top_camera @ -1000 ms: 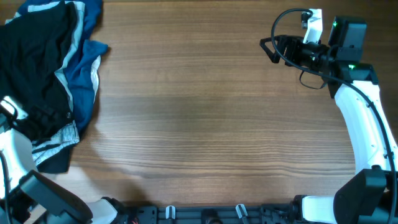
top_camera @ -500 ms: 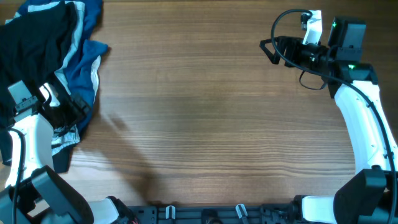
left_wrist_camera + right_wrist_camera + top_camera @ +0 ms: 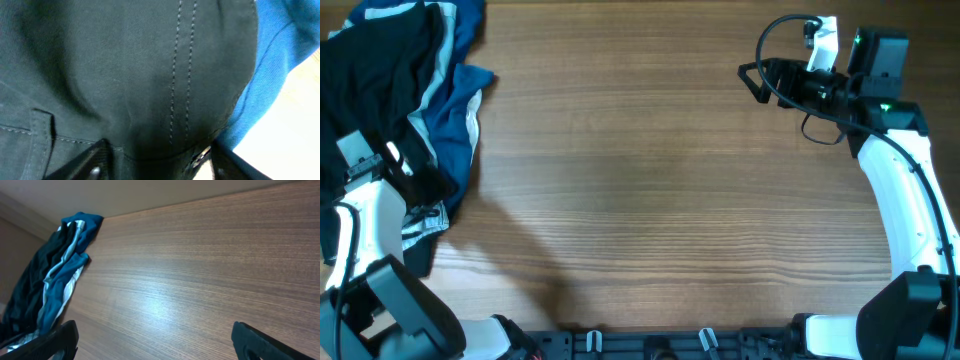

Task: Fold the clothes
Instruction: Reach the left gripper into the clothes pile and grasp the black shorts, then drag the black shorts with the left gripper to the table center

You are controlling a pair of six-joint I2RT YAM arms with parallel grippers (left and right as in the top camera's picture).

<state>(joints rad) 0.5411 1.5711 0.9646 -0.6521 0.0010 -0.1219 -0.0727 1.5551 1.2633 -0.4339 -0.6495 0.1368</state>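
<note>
The clothes lie in a heap at the table's far left: black shorts with a dark blue garment along their right side and a pale fabric edge at the front. My left gripper is pressed down onto the heap's right part. In the left wrist view its jaws stand wide apart with black stitched fabric bulging between them and blue cloth to the right. My right gripper is open and empty above the back right of the table, far from the heap.
The wooden table stretches between the heap and the right arm. In the right wrist view the heap lies at the far left, with my open gripper over bare wood. Fixtures line the front edge.
My left arm has swung from the table's left edge into the clothes heap, then settled slightly leftward on the black fabric. The right arm has not moved.
</note>
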